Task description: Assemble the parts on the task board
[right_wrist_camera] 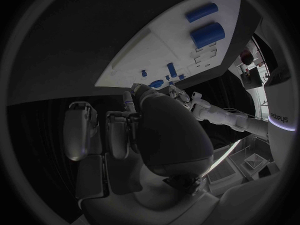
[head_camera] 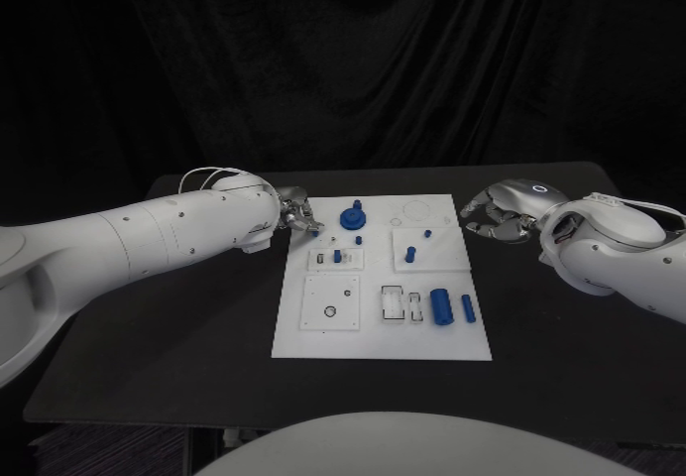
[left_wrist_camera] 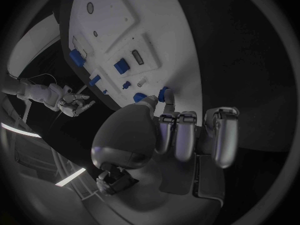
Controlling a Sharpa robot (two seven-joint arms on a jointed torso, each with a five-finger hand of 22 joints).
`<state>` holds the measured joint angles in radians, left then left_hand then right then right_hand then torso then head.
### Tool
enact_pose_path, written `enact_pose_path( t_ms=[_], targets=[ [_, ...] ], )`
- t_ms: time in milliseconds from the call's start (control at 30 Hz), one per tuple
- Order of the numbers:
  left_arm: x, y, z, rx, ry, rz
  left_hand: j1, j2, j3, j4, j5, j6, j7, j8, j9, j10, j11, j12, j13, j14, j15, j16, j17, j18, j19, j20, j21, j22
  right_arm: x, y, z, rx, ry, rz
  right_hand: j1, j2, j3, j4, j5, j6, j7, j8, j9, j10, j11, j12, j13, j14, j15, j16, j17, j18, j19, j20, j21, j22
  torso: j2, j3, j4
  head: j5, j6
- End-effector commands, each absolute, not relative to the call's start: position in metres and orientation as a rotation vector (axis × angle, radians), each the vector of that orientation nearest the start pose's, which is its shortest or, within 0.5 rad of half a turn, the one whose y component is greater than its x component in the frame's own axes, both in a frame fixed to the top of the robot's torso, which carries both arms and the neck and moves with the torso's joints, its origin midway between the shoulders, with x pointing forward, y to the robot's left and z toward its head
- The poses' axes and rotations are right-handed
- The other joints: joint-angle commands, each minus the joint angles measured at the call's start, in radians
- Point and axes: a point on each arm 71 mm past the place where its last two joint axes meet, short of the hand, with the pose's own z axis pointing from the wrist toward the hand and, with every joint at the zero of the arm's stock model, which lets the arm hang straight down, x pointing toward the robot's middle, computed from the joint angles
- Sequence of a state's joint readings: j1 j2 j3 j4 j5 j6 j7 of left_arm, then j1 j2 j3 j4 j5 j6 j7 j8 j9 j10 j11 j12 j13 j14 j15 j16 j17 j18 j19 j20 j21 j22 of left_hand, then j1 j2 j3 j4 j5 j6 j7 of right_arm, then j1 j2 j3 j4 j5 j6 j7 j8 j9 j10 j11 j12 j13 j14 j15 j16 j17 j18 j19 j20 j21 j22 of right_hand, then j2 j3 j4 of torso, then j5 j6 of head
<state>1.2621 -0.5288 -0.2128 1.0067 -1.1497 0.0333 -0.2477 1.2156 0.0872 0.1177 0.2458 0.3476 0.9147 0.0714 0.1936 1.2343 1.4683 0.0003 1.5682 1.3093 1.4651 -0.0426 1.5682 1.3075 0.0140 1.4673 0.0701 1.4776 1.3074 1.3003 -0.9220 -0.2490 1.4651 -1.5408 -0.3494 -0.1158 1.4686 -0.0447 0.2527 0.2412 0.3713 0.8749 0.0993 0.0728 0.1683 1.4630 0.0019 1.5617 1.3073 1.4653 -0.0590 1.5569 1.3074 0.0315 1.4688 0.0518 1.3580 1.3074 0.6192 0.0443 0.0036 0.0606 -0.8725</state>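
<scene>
White rectangular task board (head_camera: 332,332) lies mid-table on the black table (head_camera: 158,327). Small blue parts stand on it — a blue knobbed disc (head_camera: 353,217) near the far left corner, short blue pegs (head_camera: 410,252) mid-board, two blue cylinders (head_camera: 443,306) toward the near right edge. Left hand (head_camera: 296,213) sits at the board's far left edge; thumb and a fingertip (left_wrist_camera: 167,99) seem to pinch a small blue piece (left_wrist_camera: 164,91). Right hand (head_camera: 491,216) is just off the far right edge — fingers curled in, nothing held.
</scene>
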Motion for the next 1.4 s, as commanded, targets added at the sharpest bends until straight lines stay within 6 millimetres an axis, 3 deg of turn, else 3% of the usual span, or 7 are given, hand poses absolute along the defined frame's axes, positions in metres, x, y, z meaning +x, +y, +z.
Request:
enact_pose_path(
  t_ms=[33, 200, 400, 1167, 1400],
  targets=[
    [0.555, 0.203, -0.259, -0.064, 2.162, -0.371, 0.014, -0.001, 0.015, -0.006, 0.002, -0.002, -0.002, -0.007, -0.001, 0.102, 0.005, 0.003, 0.262, 0.106, 0.003, 0.003, 0.263, 0.019, 0.007, 0.003, -0.008, 0.193, 0.483, -0.264, -0.212, -0.254, 1.726, 0.395, -0.006, 0.002, 0.004, 0.002, 0.005, 0.005, 0.002, -0.003, -0.002, 0.089, 0.003, -0.005, 0.246, 0.101, 0.002, -0.002, 0.254, 0.02, 0.007, 0.002, -0.005, 0.194, 0.0, 0.0, -0.0001, 0.0, 0.0],
    [0.554, 0.203, -0.26, -0.062, 2.169, -0.371, 0.027, -0.013, 0.054, -0.02, 0.049, -0.002, -0.002, -0.014, 0.0, 0.102, 0.004, 0.003, 0.262, 0.106, 0.002, 0.003, 0.263, 0.02, 0.006, 0.002, -0.011, 0.193, 0.483, -0.263, -0.212, -0.254, 1.727, 0.395, -0.006, 0.002, 0.004, 0.002, 0.005, 0.005, 0.002, -0.003, -0.002, 0.089, 0.003, -0.005, 0.246, 0.101, 0.002, -0.002, 0.254, 0.02, 0.007, 0.002, -0.005, 0.194, -0.001, 0.0002, 0.0008, 0.0, 0.0],
    [0.553, 0.204, -0.261, -0.061, 2.169, -0.378, 0.037, -0.029, 0.09, -0.036, 0.064, -0.001, -0.003, -0.018, 0.004, 0.102, 0.003, 0.003, 0.262, 0.106, 0.002, 0.003, 0.263, 0.02, 0.004, 0.002, -0.014, 0.194, 0.483, -0.264, -0.212, -0.253, 1.728, 0.395, -0.006, 0.002, 0.004, 0.002, 0.005, 0.005, 0.002, -0.003, -0.002, 0.089, 0.003, -0.005, 0.246, 0.101, 0.002, -0.002, 0.254, 0.02, 0.007, 0.002, -0.005, 0.194, -0.002, 0.0006, -0.0006, 0.003, 0.0],
    [0.54, 0.212, -0.256, -0.075, 2.075, -0.457, 0.03, -0.079, 0.211, -0.09, 0.067, 0.031, -0.012, -0.002, 0.031, 0.102, -0.004, 0.003, 0.262, 0.106, -0.004, 0.003, 0.263, 0.021, 0.005, -0.003, -0.018, 0.198, 0.484, -0.264, -0.214, -0.235, 1.741, 0.397, -0.006, 0.002, 0.006, 0.001, 0.006, 0.006, 0.002, -0.003, -0.002, 0.089, 0.004, -0.005, 0.246, 0.102, 0.002, -0.001, 0.254, 0.02, 0.006, 0.002, -0.006, 0.194, -0.002, 0.0, 0.0008, 0.002, 0.0],
    [0.525, 0.219, -0.254, -0.22, 2.085, -0.521, 0.017, -0.095, 0.25, -0.101, 0.072, 0.054, -0.019, 0.009, 0.041, 0.102, -0.01, 0.003, 0.262, 0.106, -0.009, 0.003, 0.263, 0.02, 0.007, -0.007, -0.017, 0.2, 0.483, -0.265, -0.214, -0.233, 1.742, 0.393, -0.005, 0.002, 0.008, 0.0, 0.006, 0.007, 0.003, -0.003, -0.002, 0.089, 0.004, -0.005, 0.246, 0.101, 0.002, -0.003, 0.253, 0.02, 0.006, 0.002, -0.007, 0.194, -0.001, -0.0001, -0.0008, 0.005, 0.0]
  ],
)
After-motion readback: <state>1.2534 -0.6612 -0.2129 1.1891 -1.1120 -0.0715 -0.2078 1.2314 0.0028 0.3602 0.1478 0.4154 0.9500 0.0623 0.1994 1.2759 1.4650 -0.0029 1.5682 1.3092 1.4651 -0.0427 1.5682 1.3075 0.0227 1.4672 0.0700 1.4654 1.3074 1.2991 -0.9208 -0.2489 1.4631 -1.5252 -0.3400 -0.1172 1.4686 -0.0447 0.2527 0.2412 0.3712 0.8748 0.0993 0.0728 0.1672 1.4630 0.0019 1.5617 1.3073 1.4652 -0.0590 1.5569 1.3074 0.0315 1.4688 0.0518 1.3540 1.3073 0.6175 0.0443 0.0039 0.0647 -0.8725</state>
